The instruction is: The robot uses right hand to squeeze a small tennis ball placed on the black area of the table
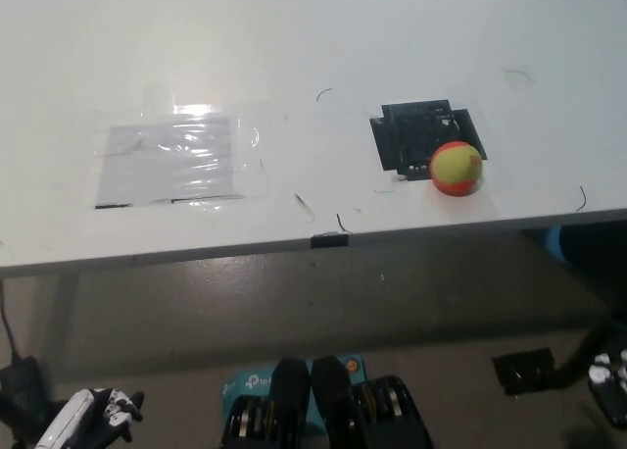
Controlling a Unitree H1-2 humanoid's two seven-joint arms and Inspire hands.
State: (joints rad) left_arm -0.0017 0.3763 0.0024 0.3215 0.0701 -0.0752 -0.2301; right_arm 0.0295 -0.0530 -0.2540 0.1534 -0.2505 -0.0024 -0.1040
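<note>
A small yellow and orange tennis ball (456, 168) rests on the white table (294, 37), at the lower right corner of the black area (416, 135), partly over its edge. Nothing touches the ball. My black right hand shows only partly, at the lower right edge of the head view. My white left hand (86, 420) hangs low at the bottom left, below the table's front edge and far from the ball; how its fingers stand is unclear.
A clear plastic sheet (176, 160) is taped flat on the table's left half. A short black tape strip (330, 240) marks the front edge. On the floor lie a teal box (243, 380) and a dark block (524, 371).
</note>
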